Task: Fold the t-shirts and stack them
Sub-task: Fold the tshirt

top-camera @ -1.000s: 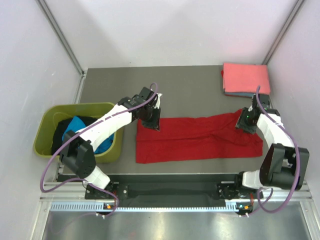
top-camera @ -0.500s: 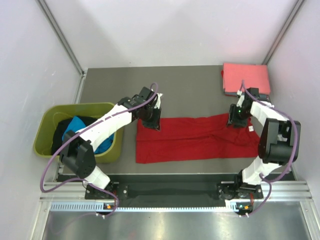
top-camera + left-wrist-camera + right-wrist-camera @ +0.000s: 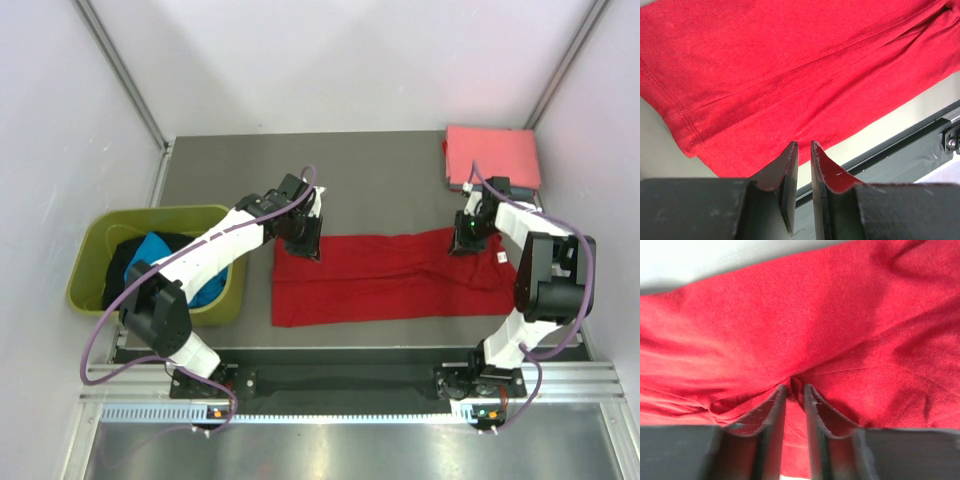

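A bright red t-shirt (image 3: 390, 275) lies as a long band across the middle of the table. My left gripper (image 3: 306, 240) hangs at its far left corner. In the left wrist view its jaws (image 3: 804, 145) stand a narrow gap apart with table and a dark rail showing between them, and the red cloth (image 3: 790, 75) lies flat beyond. My right gripper (image 3: 465, 240) is down on the shirt's far edge near the right end. Its jaws (image 3: 796, 387) pinch a raised ridge of the red cloth (image 3: 815, 315). A folded salmon-pink t-shirt (image 3: 492, 155) lies at the back right corner.
An olive-green tub (image 3: 150, 212) stands off the table's left side, holding a turquoise t-shirt (image 3: 160, 250) and a black one (image 3: 125, 265). A dark rail (image 3: 350, 380) runs along the near edge. Pale walls close in on both sides and the back.
My right gripper has swung from the shirt's right end back and left to its far edge, and its jaws have narrowed onto the cloth. The left arm has not moved.
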`<state>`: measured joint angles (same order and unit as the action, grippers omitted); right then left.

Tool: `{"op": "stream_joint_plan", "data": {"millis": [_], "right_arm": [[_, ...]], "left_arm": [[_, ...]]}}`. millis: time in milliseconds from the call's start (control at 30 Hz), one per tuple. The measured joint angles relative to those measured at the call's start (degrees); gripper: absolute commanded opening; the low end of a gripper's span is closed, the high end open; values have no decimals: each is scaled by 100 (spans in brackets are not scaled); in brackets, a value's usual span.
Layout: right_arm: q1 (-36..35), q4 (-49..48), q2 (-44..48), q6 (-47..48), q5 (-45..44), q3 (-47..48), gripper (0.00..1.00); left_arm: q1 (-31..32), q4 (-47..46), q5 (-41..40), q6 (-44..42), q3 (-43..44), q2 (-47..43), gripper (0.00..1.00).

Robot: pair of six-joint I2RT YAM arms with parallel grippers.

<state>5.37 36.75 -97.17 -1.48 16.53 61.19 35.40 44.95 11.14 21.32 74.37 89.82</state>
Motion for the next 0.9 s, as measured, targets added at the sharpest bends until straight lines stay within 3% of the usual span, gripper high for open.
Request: {"op": "stream_joint_plan", "data": {"millis": [267,433,833,900], "right_arm": [[-278,-103,678,-282,-267,-439,4],[-645,-125,1593,-564,-503,-957,3],[-1401,136,3075,-1657,-931,-1742,16],[-1405,197,3174,-1893,-890,-1888,24]], "left_arm": [[2,-33,81,87,0,0,22],[52,-308,289,284,-92,0,22],[433,-931,444,879,-334,221,22],[529,-1025,444,935,-334,323,22]]}}
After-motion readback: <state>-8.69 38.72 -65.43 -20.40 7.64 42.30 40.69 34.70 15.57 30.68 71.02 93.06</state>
